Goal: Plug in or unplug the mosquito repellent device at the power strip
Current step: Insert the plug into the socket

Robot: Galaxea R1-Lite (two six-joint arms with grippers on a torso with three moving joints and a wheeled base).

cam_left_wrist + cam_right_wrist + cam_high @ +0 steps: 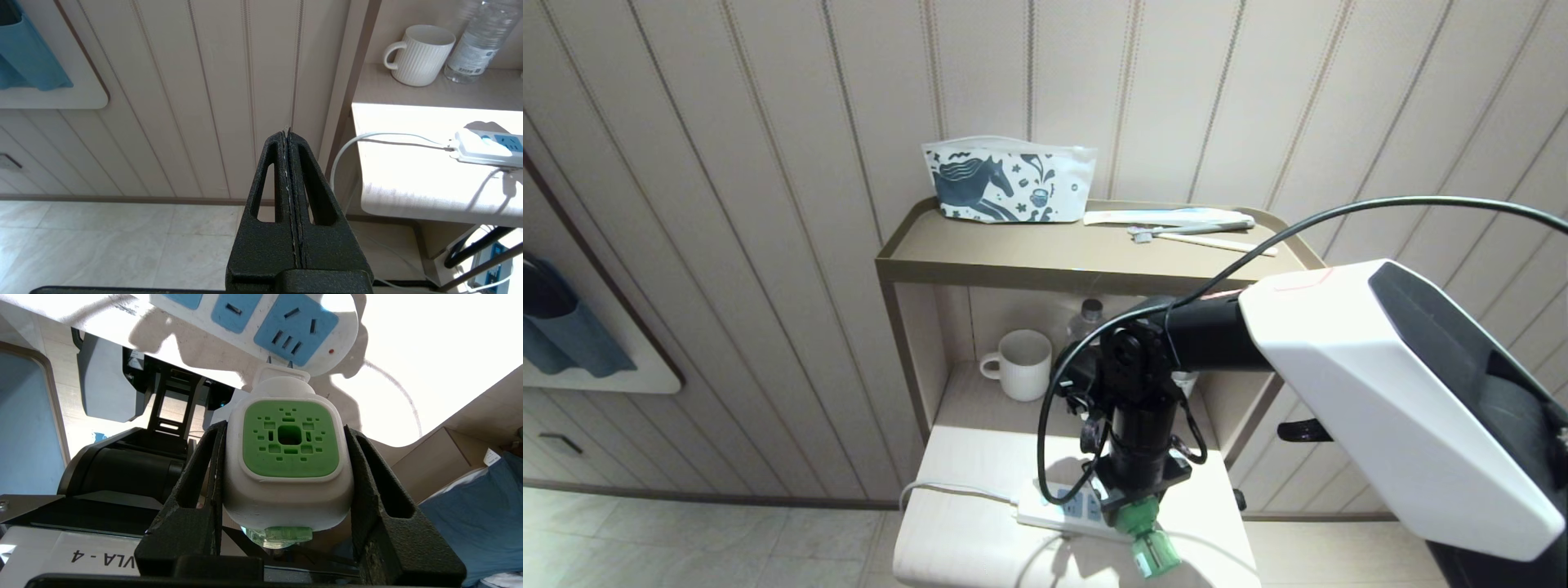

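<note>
Green and white, the mosquito repellent device (288, 457) sits squeezed in the right gripper (286, 486), its prongs just beside the power strip (1066, 510) on the near table, not in. Plugging remains. Left gripper (289, 134) is pressed together, holding nothing.

Shelf unit against a panelled wall

A horse-print pouch (1005, 186) stands on the top shelf (1045, 257) beside a toothbrush (1188, 231) and a flat white packet (1168, 216). In the niche below, a ribbed white mug (1019, 364) sits next to a clear water bottle (1086, 320). Blue cloth (568, 335) hangs at the far left.
</note>
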